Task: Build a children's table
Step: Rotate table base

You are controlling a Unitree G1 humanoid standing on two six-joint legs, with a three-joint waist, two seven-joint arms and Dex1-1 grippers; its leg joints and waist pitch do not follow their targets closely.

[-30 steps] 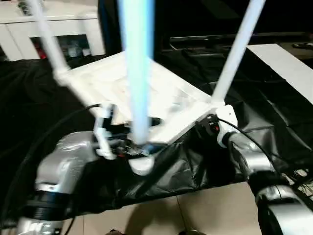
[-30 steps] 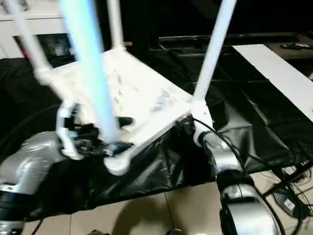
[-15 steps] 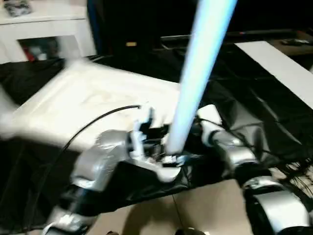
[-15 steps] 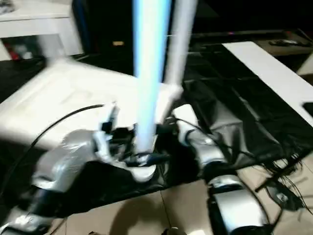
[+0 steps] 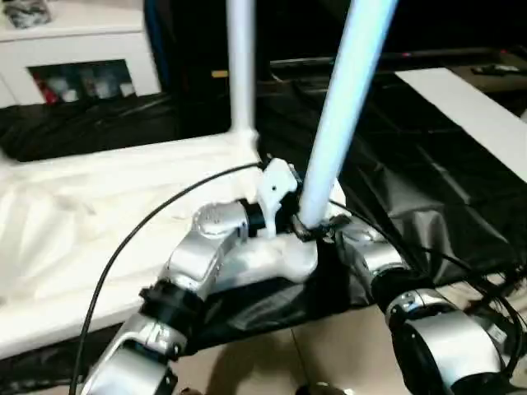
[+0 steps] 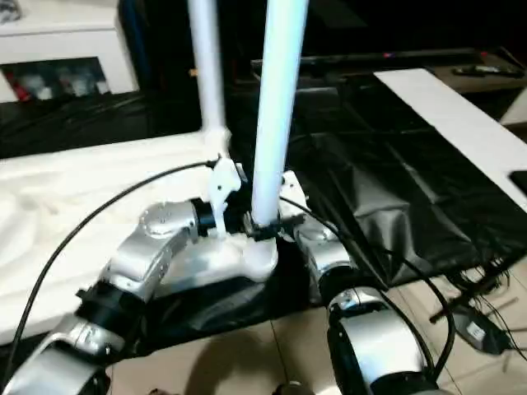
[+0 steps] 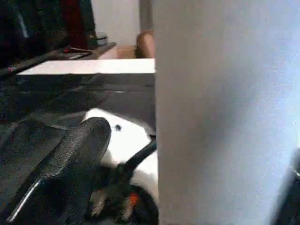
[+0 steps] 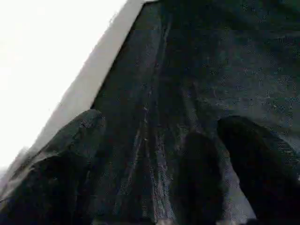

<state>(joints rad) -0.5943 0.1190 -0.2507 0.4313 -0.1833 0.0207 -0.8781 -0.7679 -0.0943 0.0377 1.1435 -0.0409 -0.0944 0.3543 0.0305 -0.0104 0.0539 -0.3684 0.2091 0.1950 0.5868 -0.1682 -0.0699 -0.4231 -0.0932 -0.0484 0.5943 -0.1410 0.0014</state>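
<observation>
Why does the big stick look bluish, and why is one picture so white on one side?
In the left eye view the near leg has a bluish tint from lying close to the camera; in the right wrist view the table top glares to blank white beside the dark cloth.

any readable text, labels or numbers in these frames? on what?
None readable.
Table top and legs: plain white, no markings.
Items behind the cabinet glass: too blurred to read.
</observation>
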